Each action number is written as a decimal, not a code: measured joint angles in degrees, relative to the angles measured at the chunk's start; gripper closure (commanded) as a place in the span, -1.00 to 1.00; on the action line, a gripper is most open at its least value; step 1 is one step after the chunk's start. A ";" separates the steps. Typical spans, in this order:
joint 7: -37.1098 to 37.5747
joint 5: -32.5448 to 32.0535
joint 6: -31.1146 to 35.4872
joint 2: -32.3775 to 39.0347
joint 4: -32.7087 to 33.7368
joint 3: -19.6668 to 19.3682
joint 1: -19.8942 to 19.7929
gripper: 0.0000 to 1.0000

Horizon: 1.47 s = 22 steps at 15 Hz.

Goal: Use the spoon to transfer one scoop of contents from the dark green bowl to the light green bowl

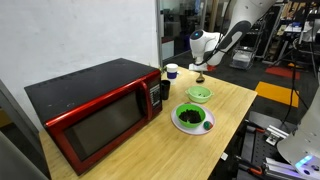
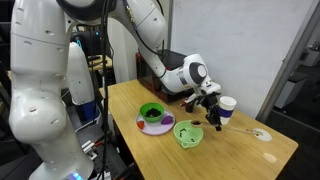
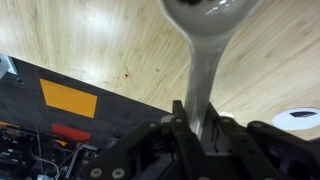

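The dark green bowl (image 2: 162, 110) sits left, holding the contents (image 2: 150, 117). The light green bowl (image 2: 187, 133) waits beside it. Right of both, my fingers (image 3: 182, 128) squeeze the spoon (image 3: 203, 70) tight, up over the tabletop (image 2: 245, 150), carrying a scoop, I think.

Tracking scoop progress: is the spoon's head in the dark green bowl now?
No, in the wrist view the spoon, gripped by the pincer, has its head over bare wooden table.

Arm (image 2: 150, 35) stretched forward, tool (image 2: 212, 112) pointing down.
Its jaws are clamped tight on the spoon (image 3: 203, 70) handle, seen in the wrist view.
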 measured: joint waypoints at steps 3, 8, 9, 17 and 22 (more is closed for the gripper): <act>6.01 -7.89 -0.37 -0.03 -0.04 0.13 0.70 0.89; 15.71 -20.41 -2.73 -1.14 -1.02 2.31 0.97 0.89; 17.19 -22.40 -3.43 -1.73 -1.48 3.05 0.95 0.89; 24.01 -33.79 -10.05 -6.56 -6.07 8.99 -0.03 0.89; 25.94 -37.24 -13.36 -7.17 -8.67 11.59 -0.98 0.89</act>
